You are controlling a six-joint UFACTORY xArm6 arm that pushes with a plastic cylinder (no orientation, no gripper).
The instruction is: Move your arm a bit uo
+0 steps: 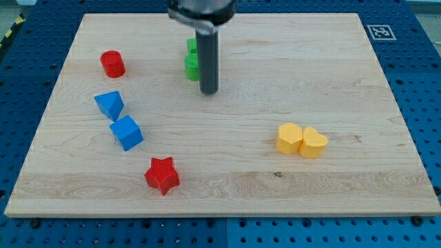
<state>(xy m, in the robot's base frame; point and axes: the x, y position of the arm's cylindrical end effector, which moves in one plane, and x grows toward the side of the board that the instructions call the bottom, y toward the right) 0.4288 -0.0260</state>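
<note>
My tip (209, 91) stands on the wooden board (331, 62) in the upper middle of the view. It is just to the right of and slightly below a green block (191, 65), which the rod partly hides; a second green piece (192, 46) shows right above it. I cannot tell whether the tip touches the green block.
A red cylinder (112, 64) sits at the upper left. Two blue blocks (109, 105) (127, 132) lie at the left, close together. A red star (162, 175) lies at the lower left. A yellow block (289, 138) and a yellow heart (313, 142) touch at the right.
</note>
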